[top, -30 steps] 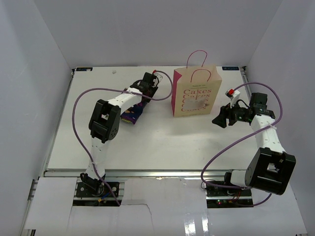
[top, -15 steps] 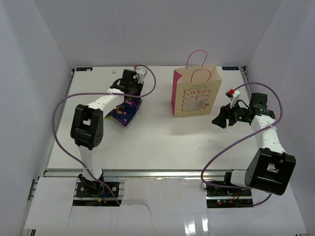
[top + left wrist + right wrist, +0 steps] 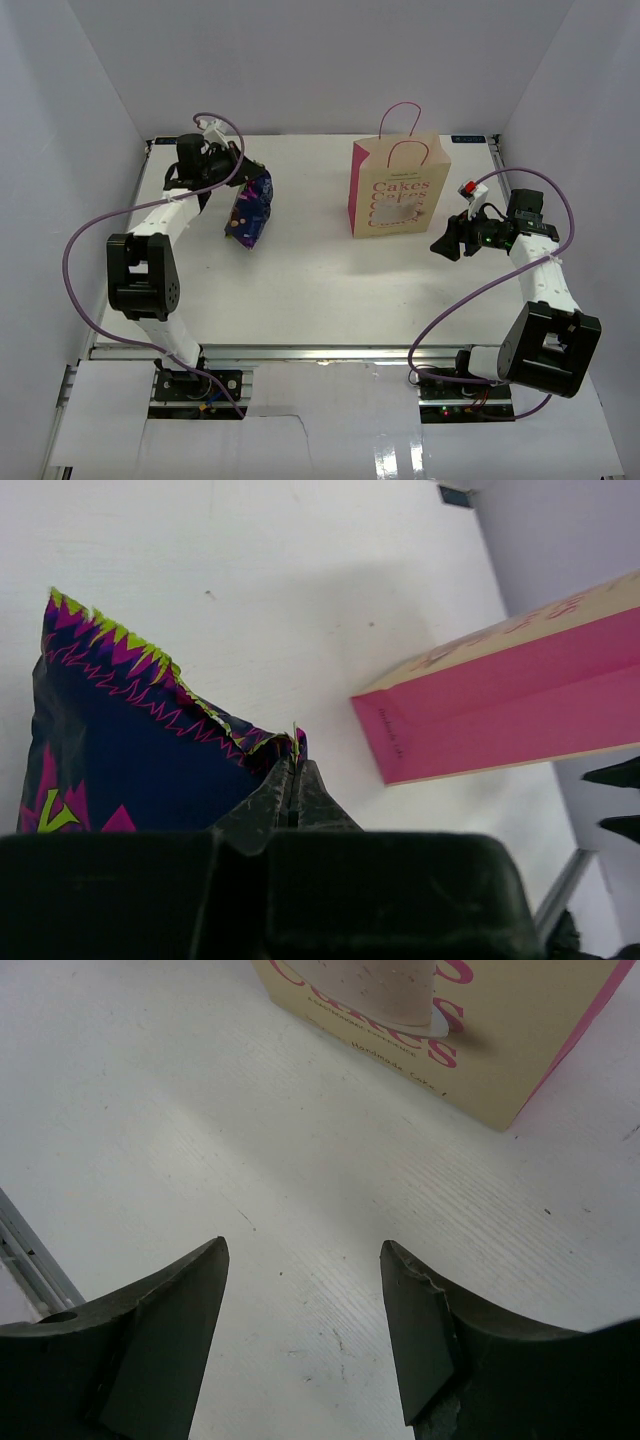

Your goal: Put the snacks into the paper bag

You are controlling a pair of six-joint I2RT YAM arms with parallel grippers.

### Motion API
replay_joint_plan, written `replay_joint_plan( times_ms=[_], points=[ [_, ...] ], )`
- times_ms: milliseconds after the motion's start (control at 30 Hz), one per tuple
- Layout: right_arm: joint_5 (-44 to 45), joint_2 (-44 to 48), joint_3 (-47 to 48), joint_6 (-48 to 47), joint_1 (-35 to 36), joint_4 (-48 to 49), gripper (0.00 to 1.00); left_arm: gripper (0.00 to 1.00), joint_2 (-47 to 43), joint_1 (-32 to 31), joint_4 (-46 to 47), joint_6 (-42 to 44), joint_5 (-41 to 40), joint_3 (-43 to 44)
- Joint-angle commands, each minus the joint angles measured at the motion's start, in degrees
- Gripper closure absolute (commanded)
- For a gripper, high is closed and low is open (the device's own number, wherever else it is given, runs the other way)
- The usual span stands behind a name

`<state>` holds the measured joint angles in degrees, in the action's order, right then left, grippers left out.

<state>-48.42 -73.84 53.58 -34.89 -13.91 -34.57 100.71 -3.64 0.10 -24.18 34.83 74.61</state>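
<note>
Left hand (image 3: pixel 293 792) pinched shut on the zigzag-cut top seam of the purple-blue snack bag (image 3: pixel 250 205), at the far left of the counter (image 3: pixel 320 290). It hangs below the fingers; can't tell if its lower end touches the counter. Crinkly glossy film, dark blue with magenta and lime print. Right hand (image 3: pixel 300 1252): fingers apart, empty, low over the counter just right of the paper bag (image 3: pixel 400 190). That one stands upright, far centre-right: flat tan kraft front, pink side panel, thin pink loop handles, pink "Cakes" lettering. The two bags are well apart.

Left claw (image 3: pixel 293 788) pinched shut, arm reaching far-left; right claw (image 3: pixel 303 1260) gapes open.
</note>
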Motion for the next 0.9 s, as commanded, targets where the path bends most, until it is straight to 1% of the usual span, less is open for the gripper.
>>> replay_joint_plan(
  times_ms=[0,200,367,500,567,600,633,667,767,800,867],
  points=[
    [-1.59,1.69,1.88,0.27,-0.33,-0.24,0.32,1.00,-4.11,1.09,11.59,-9.82,10.69,2.82],
    [-1.76,1.60,1.70,0.79,-0.33,0.03,0.32,1.00,-3.85,1.27,16.59,-14.74,13.16,8.09],
    [-1.85,1.51,1.53,0.88,-0.33,0.11,0.32,1.00,-2.71,1.27,22.92,-19.40,15.27,11.69],
    [-2.03,1.51,1.53,1.06,-0.33,0.20,0.32,1.00,0.09,1.27,27.40,-25.37,16.41,15.56],
    [-2.11,1.51,1.53,1.14,-0.41,0.38,0.32,1.00,1.50,1.18,31.09,-28.18,17.38,17.49],
    [-2.20,1.51,1.53,1.32,-0.33,0.38,0.32,1.00,2.38,0.83,33.02,-30.90,17.64,20.02],
    [-2.20,1.42,1.53,1.32,-0.41,0.38,0.32,1.00,4.13,0.48,33.38,-31.79,17.82,21.70],
    [-2.29,1.42,1.61,1.41,-0.33,0.46,0.32,1.00,5.19,-0.31,33.65,-32.50,18.34,25.72],
    [-2.46,1.42,1.70,1.67,-0.33,0.47,0.32,1.00,9.67,-1.98,33.74,-34.96,18.61,32.68],
    [-2.46,1.33,1.70,1.67,-0.33,0.47,0.32,1.00,10.73,-2.94,33.83,-35.49,18.43,37.32],
    [-2.38,1.33,1.79,1.76,-0.33,0.55,0.32,1.00,14.07,-3.83,33.83,-37.25,17.82,41.82]
  ],
)
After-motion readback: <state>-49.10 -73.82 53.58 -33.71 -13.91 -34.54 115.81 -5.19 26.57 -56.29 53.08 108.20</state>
